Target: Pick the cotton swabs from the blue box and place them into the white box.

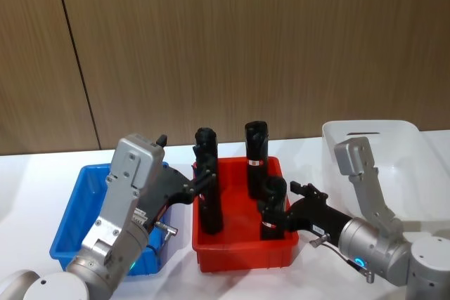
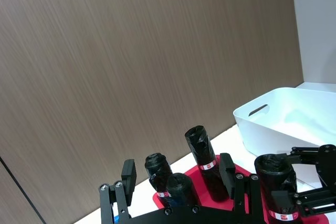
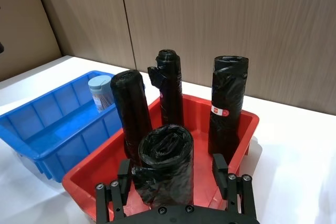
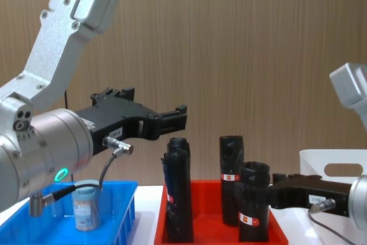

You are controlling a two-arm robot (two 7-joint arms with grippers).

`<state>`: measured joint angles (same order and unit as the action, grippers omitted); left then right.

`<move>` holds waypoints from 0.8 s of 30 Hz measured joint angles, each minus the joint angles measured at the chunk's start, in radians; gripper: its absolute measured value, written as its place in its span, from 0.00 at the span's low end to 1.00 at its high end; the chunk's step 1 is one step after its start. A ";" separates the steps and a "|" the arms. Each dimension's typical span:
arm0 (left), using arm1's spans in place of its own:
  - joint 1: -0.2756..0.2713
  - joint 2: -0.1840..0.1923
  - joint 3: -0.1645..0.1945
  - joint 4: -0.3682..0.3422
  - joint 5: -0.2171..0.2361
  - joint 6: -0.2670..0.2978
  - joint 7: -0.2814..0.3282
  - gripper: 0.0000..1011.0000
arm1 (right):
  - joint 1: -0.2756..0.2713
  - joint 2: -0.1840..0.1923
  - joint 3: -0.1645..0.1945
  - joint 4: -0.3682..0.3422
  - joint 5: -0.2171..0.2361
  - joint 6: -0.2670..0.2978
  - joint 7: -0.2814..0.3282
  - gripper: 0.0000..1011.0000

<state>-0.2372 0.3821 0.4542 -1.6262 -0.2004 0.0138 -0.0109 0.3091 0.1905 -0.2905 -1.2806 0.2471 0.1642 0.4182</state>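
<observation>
A single small clear cylindrical jar of cotton swabs (image 4: 86, 206) with a round dull grey-blue lid stands upright, its long axis vertical, inside the shallow bright blue rectangular plastic bin (image 1: 74, 223) at the left of the white tabletop (image 1: 35, 173); the right wrist view has it at the bin's far right end (image 3: 100, 93), close to the wall next to the red tray.

The left gripper (image 4: 172, 120) hangs in the air above the gap between the blue bin and the red rectangular plastic tray (image 1: 242, 251), well above the jar and touching nothing; in the left wrist view its two black fingers (image 2: 128, 174) stand spread apart with nothing between them. The right gripper (image 1: 285, 212) reaches in low from the right over the tray's near right part, and its fingers (image 3: 219, 167) sit on either side of the nearest tall black roll (image 3: 164, 163) with a red-and-white label; whether they press on it cannot be told. Three more black rolls (image 1: 256, 156) stand upright in the tray.

The glossy white plastic bin with rounded corners and an oval handle cut-out (image 1: 376, 145) sits at the far right, beside the tray. Behind the table runs a brown wood-grain panelled wall (image 1: 225, 40).
</observation>
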 joint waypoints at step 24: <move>0.000 0.000 0.000 0.000 0.000 0.000 0.000 0.99 | 0.020 -0.015 -0.016 0.008 -0.004 -0.016 0.002 0.46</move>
<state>-0.2372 0.3821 0.4542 -1.6262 -0.2004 0.0138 -0.0109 0.3286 0.1750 -0.3069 -1.2724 0.2429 0.1483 0.4203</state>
